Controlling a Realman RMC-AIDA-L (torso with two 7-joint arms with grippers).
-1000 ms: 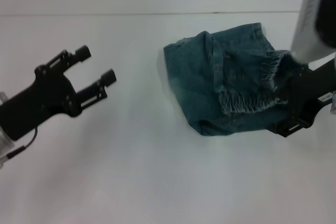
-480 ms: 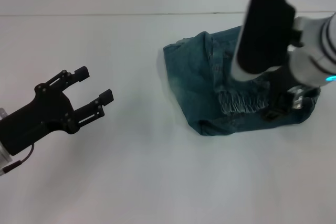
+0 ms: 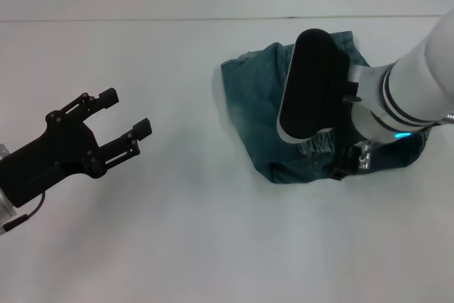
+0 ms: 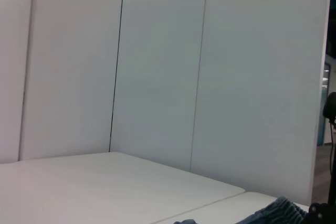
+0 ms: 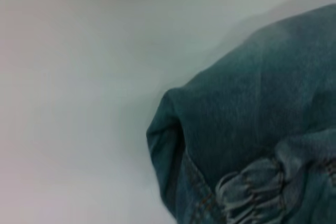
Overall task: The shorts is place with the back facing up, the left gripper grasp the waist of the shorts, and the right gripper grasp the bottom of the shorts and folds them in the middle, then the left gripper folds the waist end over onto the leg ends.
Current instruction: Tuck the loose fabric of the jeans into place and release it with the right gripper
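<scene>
Head view: folded blue denim shorts [image 3: 266, 115] lie at two o'clock on the white table [image 3: 198, 246]. The right gripper [image 3: 349, 164] is over them, its grip hidden. At nine o'clock, the left gripper [image 3: 126, 115] hovers wide open, empty.

Right wrist view: the shorts' folded edge [image 5: 173, 145] on the table.

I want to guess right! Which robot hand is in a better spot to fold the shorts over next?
Probably the right hand. It hangs open and low by the shorts' edge, fingers aimed down. The left hand is well away from the shorts, pointing sideways.
</scene>
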